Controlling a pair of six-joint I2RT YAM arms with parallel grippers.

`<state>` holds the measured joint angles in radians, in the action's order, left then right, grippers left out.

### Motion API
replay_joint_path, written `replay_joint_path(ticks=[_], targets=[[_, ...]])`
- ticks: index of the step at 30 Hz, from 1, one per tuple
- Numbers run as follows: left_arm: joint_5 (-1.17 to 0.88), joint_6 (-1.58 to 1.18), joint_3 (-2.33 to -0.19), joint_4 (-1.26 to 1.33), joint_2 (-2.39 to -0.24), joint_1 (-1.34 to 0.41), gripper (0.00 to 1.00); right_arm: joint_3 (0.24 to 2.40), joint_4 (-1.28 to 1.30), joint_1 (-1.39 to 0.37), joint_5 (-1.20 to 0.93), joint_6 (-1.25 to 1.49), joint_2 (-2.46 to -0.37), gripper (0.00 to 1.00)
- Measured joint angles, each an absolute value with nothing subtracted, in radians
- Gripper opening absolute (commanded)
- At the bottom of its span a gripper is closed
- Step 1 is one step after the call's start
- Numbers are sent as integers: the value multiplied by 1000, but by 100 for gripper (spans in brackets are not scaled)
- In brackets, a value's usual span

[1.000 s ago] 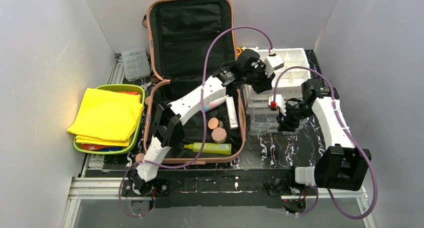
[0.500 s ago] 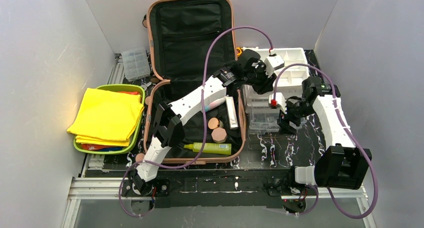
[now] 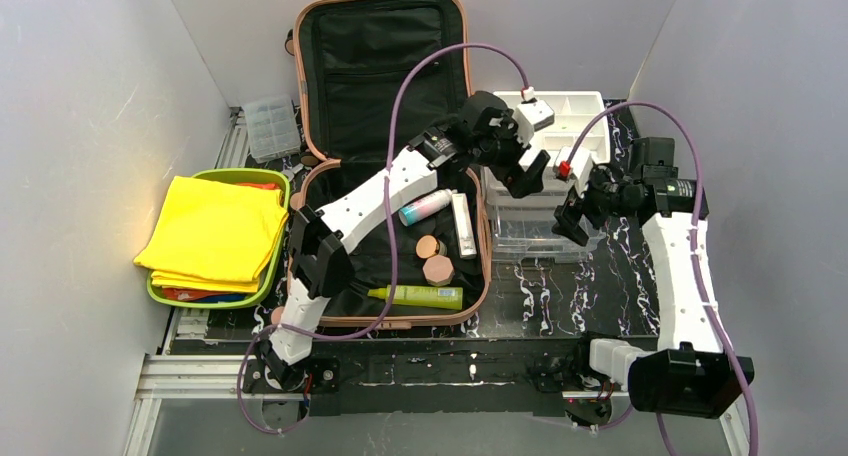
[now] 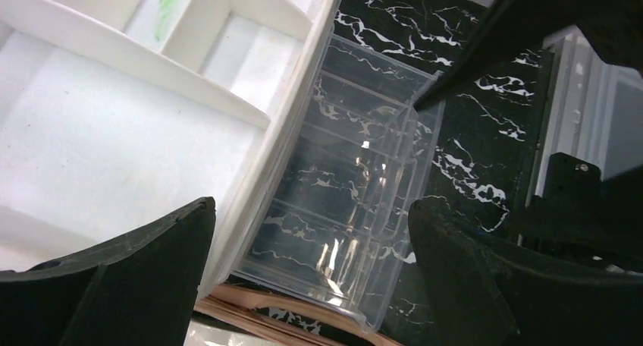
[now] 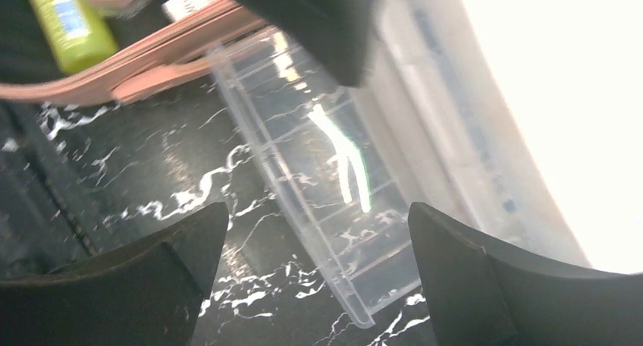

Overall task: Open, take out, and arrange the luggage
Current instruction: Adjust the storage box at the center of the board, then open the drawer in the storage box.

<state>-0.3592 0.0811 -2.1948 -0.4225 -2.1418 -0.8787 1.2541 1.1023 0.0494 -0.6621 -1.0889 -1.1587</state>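
The luggage (image 3: 400, 321) lies open left of centre, its black-lined lid raised at the back. In its lower half lie a green tube (image 3: 420, 296), two round compacts (image 3: 432, 258), a white tube (image 3: 462, 226) and a small bottle (image 3: 424, 207). A clear compartment box (image 3: 530, 231) sits on the table right of the luggage rim (image 4: 250, 312), in front of the white drawer organizer (image 3: 575, 116). My left gripper (image 3: 525, 171) hangs open above this clear box (image 4: 356, 202), holding nothing. Over the near-right end of the same clear box (image 5: 326, 202), my right gripper (image 3: 570, 211) is also open and empty.
A lime-green tray (image 3: 285, 191) with a folded yellow cloth (image 3: 215, 231) stands at the left. A small clear parts box (image 3: 270, 126) sits behind it beside the lid. White walls close in on both sides and the back. The tabletop (image 3: 560, 296) is black marble.
Both grippers have opened wide and risen off the clear box. The right arm has swung back and to the right; the left arm's lift has uncovered the small bottle.
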Motion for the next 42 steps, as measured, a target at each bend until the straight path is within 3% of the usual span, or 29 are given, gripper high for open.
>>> replay_joint_path(ticks=[9,17,22,31,42], targets=[[-446,-12,-2062,-445,-1946,-867,98,1163,788,107,-564,-809,-1038,98],[-463,-20,-1800,-392,-1748,-812,98,1190,787,315,-680,-864,-1185,96],[-464,-26,-1760,-355,-1798,-748,98,1248,868,406,-763,-974,-1333,97],[-468,-39,-1807,-327,-1969,-738,98,1280,1011,408,-892,-1282,-1479,97],[-466,-26,-1871,-318,-2010,-739,98,1360,1060,435,-897,-1374,-1550,96]])
